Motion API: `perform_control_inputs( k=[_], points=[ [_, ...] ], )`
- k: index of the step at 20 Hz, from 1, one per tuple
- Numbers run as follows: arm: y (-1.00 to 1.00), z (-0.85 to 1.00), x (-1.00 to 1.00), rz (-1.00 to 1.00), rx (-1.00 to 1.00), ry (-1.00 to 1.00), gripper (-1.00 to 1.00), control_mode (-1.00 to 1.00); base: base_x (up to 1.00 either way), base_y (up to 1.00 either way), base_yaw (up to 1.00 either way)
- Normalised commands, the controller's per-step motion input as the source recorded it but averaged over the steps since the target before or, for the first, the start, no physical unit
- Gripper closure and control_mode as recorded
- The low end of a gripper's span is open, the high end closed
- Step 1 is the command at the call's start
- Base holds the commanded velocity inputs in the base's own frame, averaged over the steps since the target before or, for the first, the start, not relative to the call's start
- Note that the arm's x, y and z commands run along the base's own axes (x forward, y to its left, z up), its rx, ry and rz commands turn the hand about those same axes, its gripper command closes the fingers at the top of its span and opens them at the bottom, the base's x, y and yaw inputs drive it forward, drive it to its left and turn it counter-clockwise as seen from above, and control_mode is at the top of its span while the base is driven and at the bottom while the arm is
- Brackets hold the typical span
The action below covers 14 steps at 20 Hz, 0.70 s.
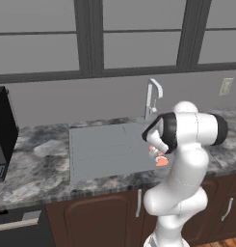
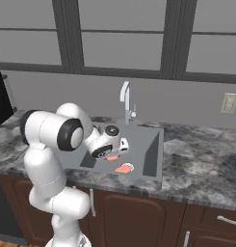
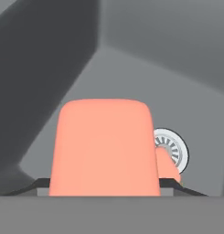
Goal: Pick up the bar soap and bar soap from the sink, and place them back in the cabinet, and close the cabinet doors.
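We take the sink (image 2: 153, 149) as our landmark: a wide grey basin, sunk in the speckled stone counter (image 2: 201, 164). Behind the sink runs a dark-framed window (image 2: 119, 43), and a slim silver tap (image 2: 125, 103) rises at the sink's back edge. Below the sink's front edge we see dark brown cabinet doors (image 2: 134, 217) with silver handles. Far to the left of the sink, in the left base view, a black appliance (image 1: 3, 132) stands on the counter, and on the wall to the right of the sink sits a pale outlet plate (image 2: 229, 102).

Our white arm (image 2: 52, 144) bends over the sink's front edge and reaches down into the basin. The gripper (image 2: 111, 155) hangs well above the sink floor. In the hand view a large salmon-orange bar soap (image 3: 104, 148) sits between the fingers, which show on both sides of it. In the right base view an orange piece shows directly under the hand.

The second bar soap (image 2: 123, 169) lies flat on the sink floor, just beside the round drain (image 3: 172, 148) and near the sink's front wall.
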Motion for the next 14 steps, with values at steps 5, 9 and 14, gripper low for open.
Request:
perform_control_inputs(
  k=[5, 9, 14],
  points=[
    [0.05, 0.45, -0.07, -0.12, 0.0, 0.01, 1.0, -1.0, 0.0, 0.0, 0.0],
    [0.05, 0.46, -0.01, -0.12, 0.0, 0.0, 1.0, -1.0, 0.0, 0.0, 0.0],
    [0.02, 0.5, -0.03, -0.11, 0.0, 0.0, 1.0, -1.0, 0.0, 0.0, 0.0]
  ],
)
